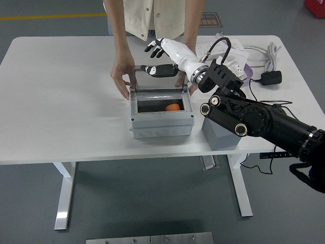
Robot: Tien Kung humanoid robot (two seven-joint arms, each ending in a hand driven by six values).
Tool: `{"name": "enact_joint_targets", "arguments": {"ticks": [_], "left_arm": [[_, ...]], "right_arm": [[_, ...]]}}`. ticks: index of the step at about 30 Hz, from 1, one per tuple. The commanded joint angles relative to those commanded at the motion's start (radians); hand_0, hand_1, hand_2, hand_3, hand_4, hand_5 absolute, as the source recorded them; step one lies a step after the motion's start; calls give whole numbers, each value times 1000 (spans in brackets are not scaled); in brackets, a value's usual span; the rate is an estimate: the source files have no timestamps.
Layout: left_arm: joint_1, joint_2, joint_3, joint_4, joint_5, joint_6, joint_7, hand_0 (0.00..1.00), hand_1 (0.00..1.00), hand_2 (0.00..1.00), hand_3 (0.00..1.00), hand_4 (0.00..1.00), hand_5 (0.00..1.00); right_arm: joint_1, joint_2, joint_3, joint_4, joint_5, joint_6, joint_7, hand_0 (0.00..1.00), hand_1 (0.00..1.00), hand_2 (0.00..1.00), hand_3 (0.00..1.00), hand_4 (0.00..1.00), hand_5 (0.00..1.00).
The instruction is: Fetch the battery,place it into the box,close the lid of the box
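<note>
Worktop (61, 101): white, carrying all items listed.

Right arm (254, 122): black, entering from the right, reaching over the box. Left arm: out of view.

Box (161, 116): grey, long axis running left to right, open at the top.

Person: standing at the far side, one hand (122, 76) steadying the box's left end; the other hand mostly hidden behind the robot arm.

Lid (158, 80): clear, standing upright on the box's far edge, hard to trace against the background. It lies just below and in front of the robot hand, so closing likely means pushing it forward and down.

Robot hand (161, 57): right one, white with dark fingertips, fingers spread, thumb at the lid's top edge; gripping nothing that can be made out.

Battery (173, 107): orange, inside the box at its right end, largely hidden by the wall.
</note>
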Motion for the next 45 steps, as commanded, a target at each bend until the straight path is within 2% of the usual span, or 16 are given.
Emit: {"name": "enact_joint_targets", "arguments": {"ticks": [1,2,7,8,12,28,37,45], "left_arm": [[1,0,-2,0,2,0,1,577,627,553,553,549,10],[1,1,-4,0,4,0,1,577,628,553,553,549,9],[8,2,-26,0,24,-2,12,577,628,553,553,549,9],[10,2,-35,0,33,-3,16,577,627,552,549,545,7],[13,3,-57,0,55,-4,26,577,627,552,549,545,7],[9,0,-35,0,35,-4,19,577,627,552,548,547,5],[12,-3,-28,0,21,-2,14,577,627,552,548,547,4],[24,-6,-35,0,17,0,12,577,627,551,547,545,2]], "right_arm": [[3,0,-4,-6,6,3,0,677,622,616,703,780,424],[5,0,-6,-9,9,4,0,627,638,657,712,776,427],[6,3,-17,-15,20,6,-1,627,638,657,712,776,427],[5,6,-20,-17,22,6,-1,660,658,704,728,772,428],[1,16,-31,-24,31,4,4,660,658,704,728,772,428],[-19,12,-72,-44,54,7,14,700,685,720,731,767,441],[-46,-12,-62,30,-27,24,-23,687,683,720,729,765,446],[-74,-58,-41,167,-152,66,-92,651,677,712,737,760,453]]}}
